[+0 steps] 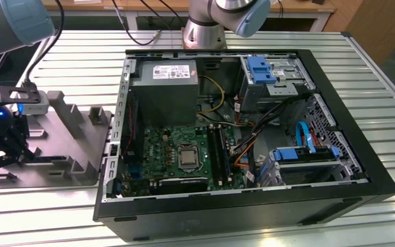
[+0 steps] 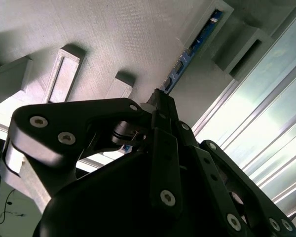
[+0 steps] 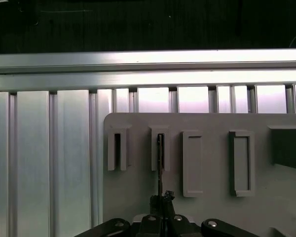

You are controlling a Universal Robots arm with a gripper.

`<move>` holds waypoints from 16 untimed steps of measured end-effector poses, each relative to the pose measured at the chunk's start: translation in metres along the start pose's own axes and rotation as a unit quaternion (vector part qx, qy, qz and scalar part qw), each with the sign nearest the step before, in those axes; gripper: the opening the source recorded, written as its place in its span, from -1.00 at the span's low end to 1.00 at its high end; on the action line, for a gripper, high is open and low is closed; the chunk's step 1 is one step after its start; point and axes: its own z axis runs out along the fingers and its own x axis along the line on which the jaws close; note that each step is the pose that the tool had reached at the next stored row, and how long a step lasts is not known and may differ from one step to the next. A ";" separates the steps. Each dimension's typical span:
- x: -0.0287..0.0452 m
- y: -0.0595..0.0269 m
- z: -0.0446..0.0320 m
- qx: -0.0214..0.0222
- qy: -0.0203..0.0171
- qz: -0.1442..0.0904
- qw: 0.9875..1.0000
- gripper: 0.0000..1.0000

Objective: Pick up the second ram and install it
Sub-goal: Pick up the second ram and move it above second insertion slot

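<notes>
Pinching the second ram by its flat faces with our fingers, we hold it on edge in the tray, exterior view's left, likely for a straight pull.

Tight spot here: the gripper is pinched on the second ram, with upright posts of the grey tray close on either side. In the exterior view the computer case's side wall rises just beside the tray. Inside, the power supply box, drive cage and loose cables crowd the motherboard. The case is open above it.
</notes>
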 end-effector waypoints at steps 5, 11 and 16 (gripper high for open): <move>0.0000 0.0000 0.0000 0.000 0.000 -0.001 1.000 -0.77; -0.0002 0.0002 -0.0083 0.000 0.000 -0.001 1.000 -0.77; -0.0005 0.0005 -0.0203 0.000 0.000 -0.001 1.000 -0.77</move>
